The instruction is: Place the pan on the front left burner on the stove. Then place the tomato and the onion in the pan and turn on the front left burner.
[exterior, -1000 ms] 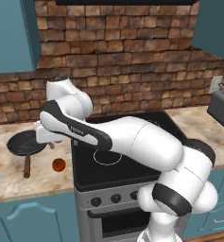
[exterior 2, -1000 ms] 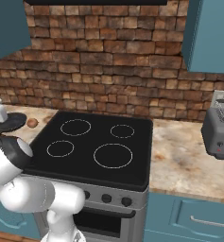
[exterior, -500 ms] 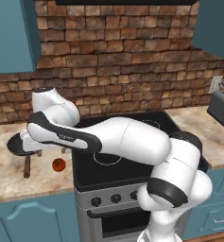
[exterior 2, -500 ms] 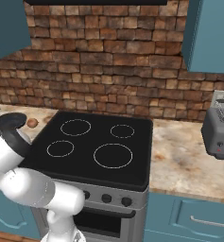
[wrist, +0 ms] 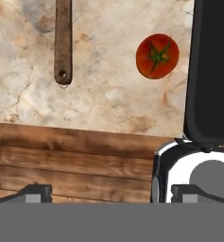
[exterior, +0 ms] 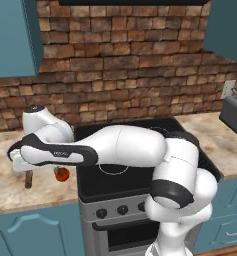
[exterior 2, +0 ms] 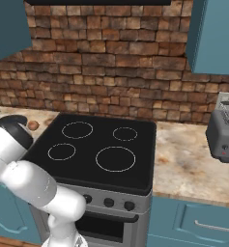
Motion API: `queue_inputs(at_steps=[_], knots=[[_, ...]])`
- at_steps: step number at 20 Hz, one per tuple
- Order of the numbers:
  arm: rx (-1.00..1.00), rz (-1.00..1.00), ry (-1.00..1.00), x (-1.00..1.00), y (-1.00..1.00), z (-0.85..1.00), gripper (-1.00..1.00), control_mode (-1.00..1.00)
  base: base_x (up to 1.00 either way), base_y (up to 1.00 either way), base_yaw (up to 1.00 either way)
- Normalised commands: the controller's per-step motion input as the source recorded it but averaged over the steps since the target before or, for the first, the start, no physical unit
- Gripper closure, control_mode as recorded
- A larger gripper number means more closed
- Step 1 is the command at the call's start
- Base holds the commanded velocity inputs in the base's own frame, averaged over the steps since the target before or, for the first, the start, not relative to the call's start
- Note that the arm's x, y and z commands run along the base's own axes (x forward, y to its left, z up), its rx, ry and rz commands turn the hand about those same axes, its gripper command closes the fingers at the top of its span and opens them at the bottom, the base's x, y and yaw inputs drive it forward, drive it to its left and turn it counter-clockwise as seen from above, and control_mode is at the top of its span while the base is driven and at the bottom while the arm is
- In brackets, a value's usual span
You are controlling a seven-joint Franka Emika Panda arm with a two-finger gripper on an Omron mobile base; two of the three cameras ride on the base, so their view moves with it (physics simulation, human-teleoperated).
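Note:
The pan's brown wooden handle lies on the counter at the top left of the hand view. Its end pokes out below my hand in the left base view, where the arm hides the pan's bowl. The red tomato rests on the counter between the handle and the stove. My gripper hangs open above the counter's front edge, holding nothing, with the handle ahead of its left finger. The onion sits on the counter left of the stove's back. The front left burner is bare.
A grey toaster stands on the counter right of the stove. The brick wall runs behind, with blue cabinets above. My arm stretches leftward over the stove's front left part. Wooden floor shows below the counter edge.
The arm has swung further left and lower, carrying the hand from the stove's left edge to over the pan's handle near the counter front. The jaws stayed open.

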Motion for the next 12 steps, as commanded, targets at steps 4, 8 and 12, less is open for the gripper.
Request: queue_inputs(at_steps=[4,8,12], knots=[[-0.01,0.0,0.0,0.06,0.3,-0.26,-1.0,-1.0,0.0,0.0,0.0],[0.0,0.0,0.0,0.13,0.26,-0.15,-1.0,-1.0,0.0,0.0,0.0],[0.0,0.0,0.0,0.27,0.2,-0.05,-1.0,-1.0,0.0,0.0,0.0]])
